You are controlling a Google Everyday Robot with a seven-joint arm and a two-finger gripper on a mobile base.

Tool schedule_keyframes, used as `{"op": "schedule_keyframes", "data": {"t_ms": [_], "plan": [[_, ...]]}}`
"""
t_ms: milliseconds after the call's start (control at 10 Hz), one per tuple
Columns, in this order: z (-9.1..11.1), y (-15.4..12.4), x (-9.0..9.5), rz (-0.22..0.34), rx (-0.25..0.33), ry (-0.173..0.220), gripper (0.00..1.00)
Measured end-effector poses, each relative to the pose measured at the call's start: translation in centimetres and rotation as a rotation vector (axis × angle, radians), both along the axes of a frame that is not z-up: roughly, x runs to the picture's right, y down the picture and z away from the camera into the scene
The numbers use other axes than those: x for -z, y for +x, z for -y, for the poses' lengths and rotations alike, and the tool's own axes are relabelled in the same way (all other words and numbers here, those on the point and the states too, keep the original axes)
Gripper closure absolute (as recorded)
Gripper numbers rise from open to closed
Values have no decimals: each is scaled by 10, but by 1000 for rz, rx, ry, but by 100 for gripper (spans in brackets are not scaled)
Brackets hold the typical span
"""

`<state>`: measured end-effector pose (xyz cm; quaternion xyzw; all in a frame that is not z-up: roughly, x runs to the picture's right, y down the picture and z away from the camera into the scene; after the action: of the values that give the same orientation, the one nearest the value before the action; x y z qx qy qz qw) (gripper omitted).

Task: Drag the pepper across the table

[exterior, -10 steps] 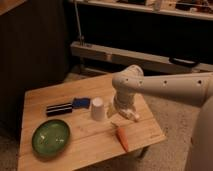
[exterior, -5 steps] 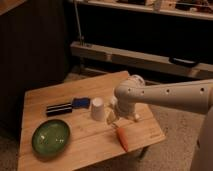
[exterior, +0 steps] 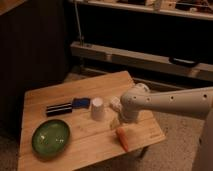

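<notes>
Gripper (exterior: 115, 123) low over table (exterior: 45, 95), just beside pepper (exterior: 123, 139). Jaws spread wide, apparently holding nothing; fingertips mostly hidden behind arm (exterior: 165, 101).

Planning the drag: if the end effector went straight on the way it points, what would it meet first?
The end effector, low between white cup and pepper, points downward; likely the table beside the pepper, though depth is unclear.

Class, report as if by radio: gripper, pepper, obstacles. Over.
Gripper low over table, jaws open, beside pepper. Pepper lying near front edge, not held. Cup close beside gripper.
</notes>
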<state>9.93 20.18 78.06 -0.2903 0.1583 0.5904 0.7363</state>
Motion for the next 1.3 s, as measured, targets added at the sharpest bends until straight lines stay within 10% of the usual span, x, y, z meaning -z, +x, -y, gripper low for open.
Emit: {"op": "schedule_keyframes", "data": {"t_ms": [1100, 1300], "plan": [[-47, 0, -23, -32, 71, -49, 21], [-48, -6, -26, -33, 79, -56, 37]]}}
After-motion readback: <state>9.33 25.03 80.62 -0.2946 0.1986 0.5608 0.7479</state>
